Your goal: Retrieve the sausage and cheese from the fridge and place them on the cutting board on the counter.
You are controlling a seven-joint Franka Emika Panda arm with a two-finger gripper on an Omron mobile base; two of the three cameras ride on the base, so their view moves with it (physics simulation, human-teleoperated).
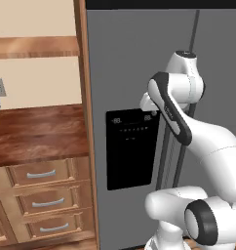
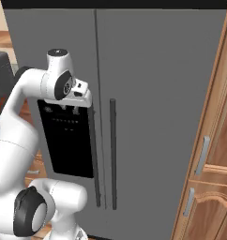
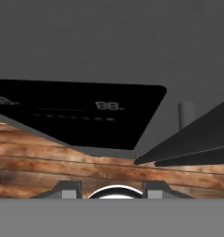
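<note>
Fridge [image 2: 157, 93] stands tall and grey straight ahead, both doors shut, its two long dark handles [image 2: 112, 154] running vertically beside the centre seam. Left base view adds the counter [image 1: 37, 134] with three drawers [image 1: 41, 174] left of the fridge; right base view shows wooden cabinets [image 2: 214, 178]. Fingers [image 2: 71, 110] hang against the black dispenser panel [image 3: 81, 113]; whether they grip anything, I cannot tell.

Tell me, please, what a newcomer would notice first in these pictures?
The tall grey fridge fills the scene, both doors shut, with a black dispenser panel on its left door. The white arm reaches up at the door handles, its gripper close to the panel's top. Left lies the wooden counter.
</note>
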